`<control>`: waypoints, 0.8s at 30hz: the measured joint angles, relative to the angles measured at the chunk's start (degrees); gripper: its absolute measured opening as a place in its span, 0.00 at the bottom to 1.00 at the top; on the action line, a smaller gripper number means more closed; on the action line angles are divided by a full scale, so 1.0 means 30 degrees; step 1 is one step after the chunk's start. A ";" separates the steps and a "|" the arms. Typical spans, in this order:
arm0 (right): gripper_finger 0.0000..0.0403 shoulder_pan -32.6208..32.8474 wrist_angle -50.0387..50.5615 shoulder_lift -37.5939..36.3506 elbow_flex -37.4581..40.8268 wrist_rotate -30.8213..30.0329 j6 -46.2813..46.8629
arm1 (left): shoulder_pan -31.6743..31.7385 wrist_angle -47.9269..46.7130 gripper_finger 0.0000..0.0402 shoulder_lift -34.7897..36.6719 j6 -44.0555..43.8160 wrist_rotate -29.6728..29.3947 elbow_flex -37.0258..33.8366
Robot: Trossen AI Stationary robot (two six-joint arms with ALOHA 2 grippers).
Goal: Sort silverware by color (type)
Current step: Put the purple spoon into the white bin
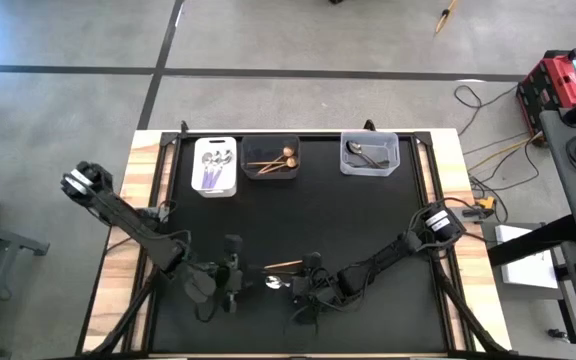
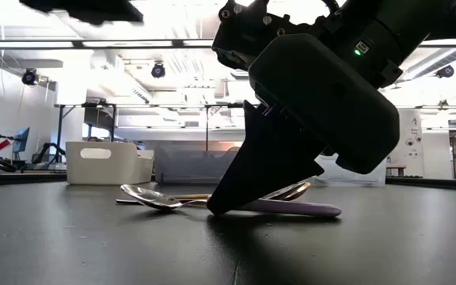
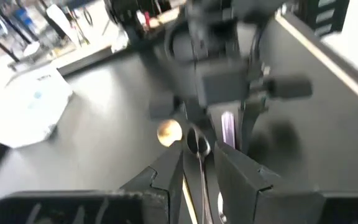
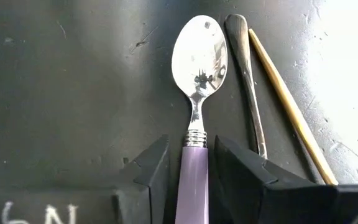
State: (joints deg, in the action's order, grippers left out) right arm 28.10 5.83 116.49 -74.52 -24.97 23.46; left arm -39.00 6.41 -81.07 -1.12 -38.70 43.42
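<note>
A spoon with a lilac handle (image 4: 192, 180) and silver bowl (image 4: 199, 53) lies on the black mat near the front edge. My right gripper (image 4: 191, 142) is open and down at the mat (image 2: 216, 207), one finger on each side of that handle, with thin gaps. Beside it lie a dark grey utensil (image 4: 244, 56) and a gold handle (image 4: 291, 112); the gold bowl (image 3: 168, 132) shows too. My left gripper (image 3: 199, 167) is raised to the left (image 1: 234, 278), open and empty. The grey spoon's handle (image 3: 201, 183) lies on the mat beyond my left gripper's two fingers. The handle runs back toward the fingers, and the bowl points forward toward my right gripper. The spoon lies flat on the mat.
Three small bins stand along the mat's far edge: a white one (image 1: 216, 167) with lilac-handled pieces, a dark one (image 1: 271, 158) with gold pieces, and a clear one (image 1: 369, 154) with grey pieces. Bare mat lies between the bins and the grippers.
</note>
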 joint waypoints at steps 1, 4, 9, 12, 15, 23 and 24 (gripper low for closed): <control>0.29 -0.0002 0.0016 -0.0002 0.0002 0.0044 0.0000 | -0.0160 -0.0001 0.19 0.0344 0.0170 -0.0224 0.0000; 0.26 -0.0101 -0.0017 -0.0002 0.0070 0.0598 0.0008 | -0.0563 -0.0012 0.19 0.1356 0.0587 -0.0728 -0.0007; 0.18 -0.0248 -0.0173 -0.0038 0.0275 0.1302 0.0040 | -0.0971 0.0010 0.19 0.2662 0.0871 -0.0969 -0.0015; 0.13 -0.0256 -0.0264 -0.0046 0.0395 0.1305 0.0007 | -0.1022 -0.0012 0.19 0.3015 0.0871 -0.0969 -0.0015; 0.11 -0.0291 -0.0264 -0.0053 0.0443 0.1313 0.0022 | -0.1022 -0.0022 0.19 0.3133 0.0954 -0.0969 -0.0015; 0.10 -0.0291 -0.0279 -0.0053 0.0129 0.1318 -0.0306 | -0.1022 -0.0027 0.19 0.3784 0.2559 -0.1541 -0.0022; 0.10 -0.0291 -0.0237 -0.0053 0.0021 0.1359 -0.0353 | -0.1022 -0.0070 0.19 0.3947 0.2826 -0.1880 -0.0022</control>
State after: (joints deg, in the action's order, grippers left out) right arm 27.22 5.12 116.33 -74.46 -20.90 22.41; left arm -42.06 6.20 -69.23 7.36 -44.34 43.35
